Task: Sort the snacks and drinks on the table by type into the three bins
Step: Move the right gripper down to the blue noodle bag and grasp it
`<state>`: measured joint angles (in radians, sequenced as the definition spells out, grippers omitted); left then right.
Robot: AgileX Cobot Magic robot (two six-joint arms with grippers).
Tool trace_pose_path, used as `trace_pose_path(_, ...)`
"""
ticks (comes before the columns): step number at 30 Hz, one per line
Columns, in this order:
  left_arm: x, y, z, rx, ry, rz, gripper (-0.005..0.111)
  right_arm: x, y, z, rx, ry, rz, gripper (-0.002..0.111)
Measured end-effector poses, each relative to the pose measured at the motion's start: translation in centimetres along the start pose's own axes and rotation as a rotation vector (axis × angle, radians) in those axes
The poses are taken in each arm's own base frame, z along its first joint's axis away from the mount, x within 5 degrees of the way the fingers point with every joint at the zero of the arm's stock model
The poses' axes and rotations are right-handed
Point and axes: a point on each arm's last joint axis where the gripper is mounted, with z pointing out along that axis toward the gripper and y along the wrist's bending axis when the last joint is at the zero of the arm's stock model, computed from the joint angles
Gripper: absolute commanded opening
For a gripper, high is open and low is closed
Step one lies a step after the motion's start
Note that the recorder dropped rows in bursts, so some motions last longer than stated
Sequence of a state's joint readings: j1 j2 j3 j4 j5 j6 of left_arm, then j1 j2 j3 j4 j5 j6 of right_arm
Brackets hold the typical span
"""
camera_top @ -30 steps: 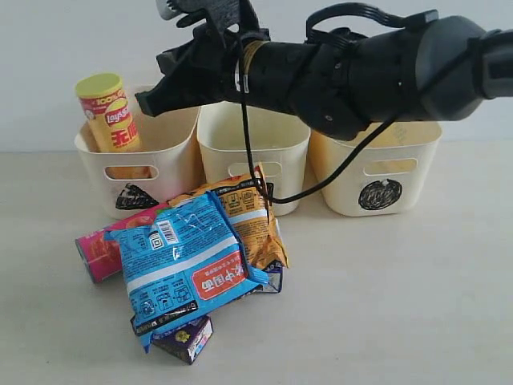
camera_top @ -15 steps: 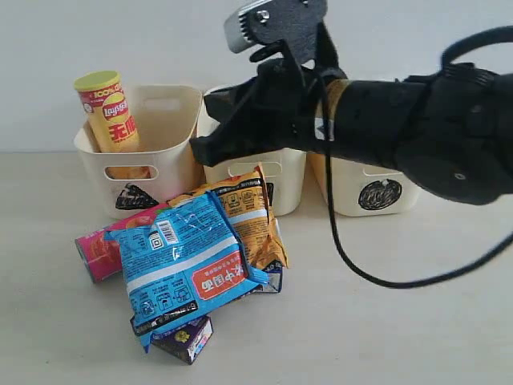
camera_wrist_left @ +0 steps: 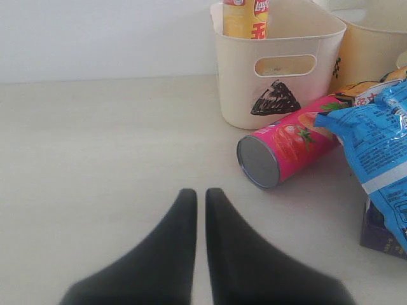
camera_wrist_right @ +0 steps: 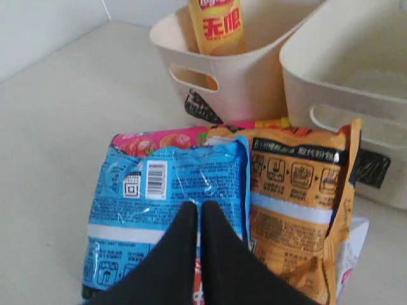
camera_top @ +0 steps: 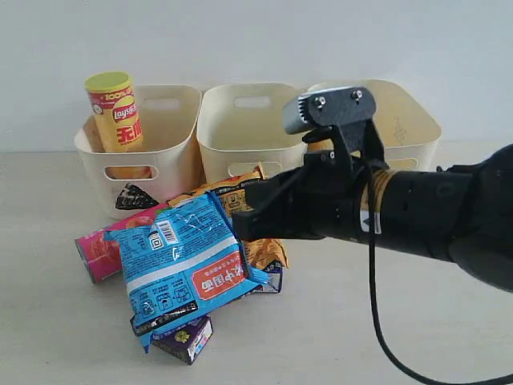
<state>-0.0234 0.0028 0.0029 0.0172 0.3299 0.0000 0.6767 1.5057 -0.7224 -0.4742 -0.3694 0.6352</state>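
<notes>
Three bins [camera_top: 252, 132] in row at 12 o'clock of table [camera_top: 56, 345]. Upright in triangle bin [camera_top: 180, 160], at row's 9 o'clock end: yellow tube [camera_top: 115, 112]. Pile on table at 6 o'clock of bins: blue packet [camera_top: 180, 269] on top, orange packet [camera_top: 240, 196] at its 1 o'clock, pink tube [camera_top: 94, 255] lying at 9 o'clock, purple carton [camera_top: 186, 338] poking out at 6 o'clock. Both grippers closed, empty: right gripper [camera_top: 239, 227] tip at blue packet's 3 o'clock edge, contact unclear; left gripper [camera_wrist_left: 199, 198] over bare table, pink tube near
</notes>
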Motion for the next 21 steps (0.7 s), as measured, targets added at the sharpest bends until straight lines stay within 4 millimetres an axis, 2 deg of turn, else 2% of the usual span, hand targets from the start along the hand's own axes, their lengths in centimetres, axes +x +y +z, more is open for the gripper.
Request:
trace_pose_path(5,0.0,0.0,0.0,0.0,0.0,0.0,0.004,3.1,0.1,2.2,-0.019,0.119,0.025,0.001)
trace_pose_path(7,0.0,0.0,0.0,0.0,0.0,0.0,0.004,4.1,-0.1,2.9,-0.019,0.151,0.039,0.014)
trace_pose_path(8,0.0,0.0,0.0,0.0,0.0,0.0,0.004,4.3,-0.1,3.0,-0.02,0.159,0.047,0.025)
trace_pose_path(10,0.0,0.0,0.0,0.0,0.0,0.0,0.004,4.7,-0.2,3.3,-0.02,0.168,0.056,0.055)
trace_pose_path(12,0.0,0.0,0.0,0.0,0.0,0.0,0.004,4.8,-0.3,3.5,-0.011,0.175,0.067,0.068)
trace_pose_path(16,0.0,0.0,0.0,0.0,0.0,0.0,0.004,3.6,-0.6,4.0,0.051,0.191,0.081,0.07)
trace_pose_path(21,0.0,0.0,0.0,0.0,0.0,0.0,0.004,3.4,-0.8,4.1,0.077,0.205,0.1,0.07)
